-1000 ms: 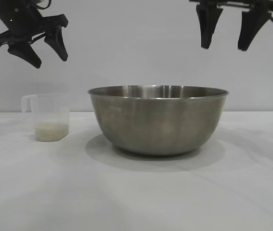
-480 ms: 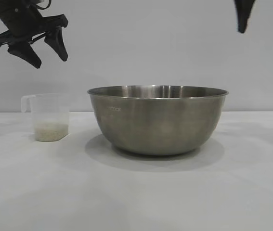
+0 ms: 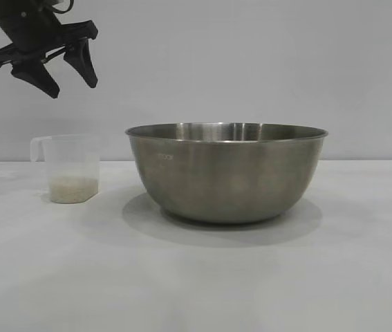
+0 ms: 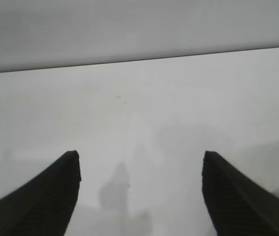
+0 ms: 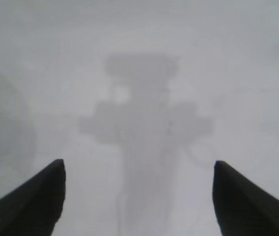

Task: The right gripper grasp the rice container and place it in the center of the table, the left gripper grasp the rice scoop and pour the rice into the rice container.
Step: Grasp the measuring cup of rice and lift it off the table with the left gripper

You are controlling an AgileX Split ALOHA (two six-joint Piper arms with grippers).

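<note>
Counting one rice container (image 3: 227, 173), one rice scoop (image 3: 71, 169), two grippers.

Brushed steel on the rice container (image 3: 227, 173), dull sheen, thin rolled rim. At its nine o'clock, the rice scoop (image 3: 71, 168): frosted translucent plastic. The table (image 3: 196, 277) is matt white, smooth.

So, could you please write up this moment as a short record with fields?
rice container: steel bowl upright on the table, near the middle
rice scoop: upright beside the bowl, apart from it, untouched
rice: thin layer in the scoop's bottom
left claw: open, empty, above the scoop
right claw: open, empty over bare table; outside the exterior view
pour: not yet begun
</note>
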